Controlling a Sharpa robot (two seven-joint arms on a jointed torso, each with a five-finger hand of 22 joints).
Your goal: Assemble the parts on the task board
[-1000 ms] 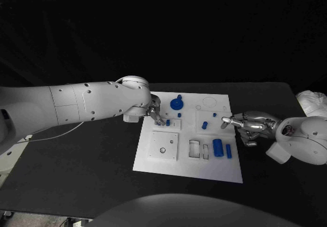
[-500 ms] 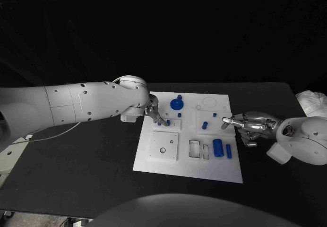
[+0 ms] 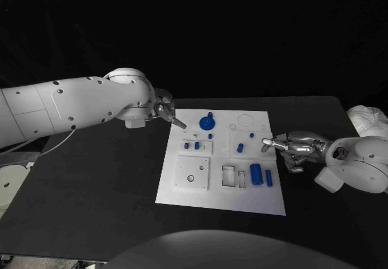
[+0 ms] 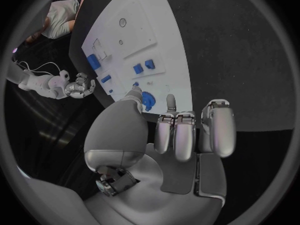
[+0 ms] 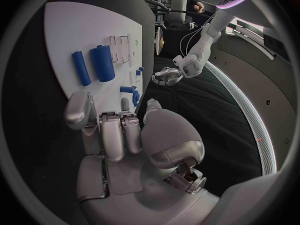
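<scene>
Board [image 3: 182,185]: white plate, mid-counter [image 3: 97,190], long side running away from the robot. Carries blue parts:
- round knobbed part [image 3: 207,121], far end, just beside the left hand's fingertips;
- two small pegs [image 3: 190,145], upright in an oblong block on the left side;
- small pegs [image 3: 240,148] mid-right, near the right hand;
- large cylinder [image 3: 255,174] and thinner rod [image 3: 269,177], lying side by side at the near right, beside two clear rectangular frames [image 3: 236,176];
- also, in white, a square plate with a hole [image 3: 194,171], near left.

Left hand [image 3: 166,114]: off the board's far left corner, above the counter edge of the board, holding nothing; fingers curled except one, extended and pointing toward the board. In the left wrist view [image 4: 181,130], fingers lined up side by side, nothing between them, knobbed part just past the fingertips.

Right hand [image 3: 292,148]: at the board's right edge, level with the mid-right pegs; fingers curled inward. Nothing sits between them. In the right wrist view [image 5: 115,130], fingers bent over the palm, cylinder and rod beyond them on the board.

Change against the earlier frame: left hand withdrawn from the two-peg block up and away to the far left corner; arm raised and swung outward. Right hand unchanged in place and pose. Parts unmoved on the board.
</scene>
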